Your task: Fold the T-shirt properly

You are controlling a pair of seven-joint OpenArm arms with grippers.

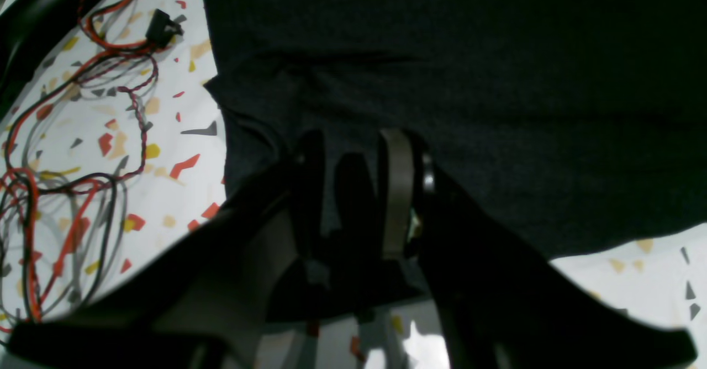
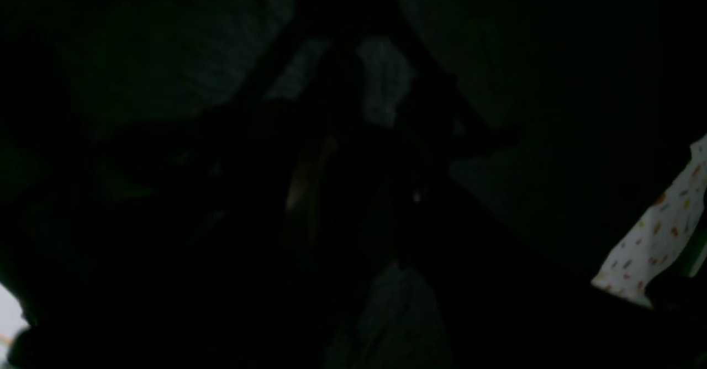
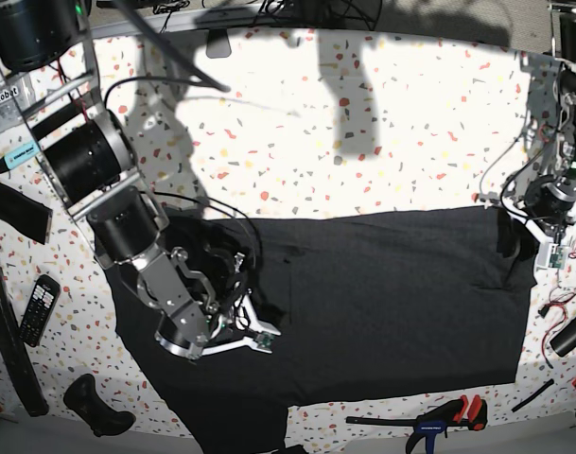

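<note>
The dark charcoal T-shirt lies spread flat, plain side up, across the speckled table. My left gripper sits at the shirt's right edge. In the left wrist view the left gripper hovers above the cloth near a corner, with nothing pinched between its fingers. My right gripper hovers above the fabric at the shirt's left part. The right wrist view is almost black, filled with shirt fabric, so its jaws cannot be made out.
Red and black cables lie on the table beside the shirt's right edge. A remote-like handset and a black handle lie at the front left. A clamp with blue and red grips rests at the front edge.
</note>
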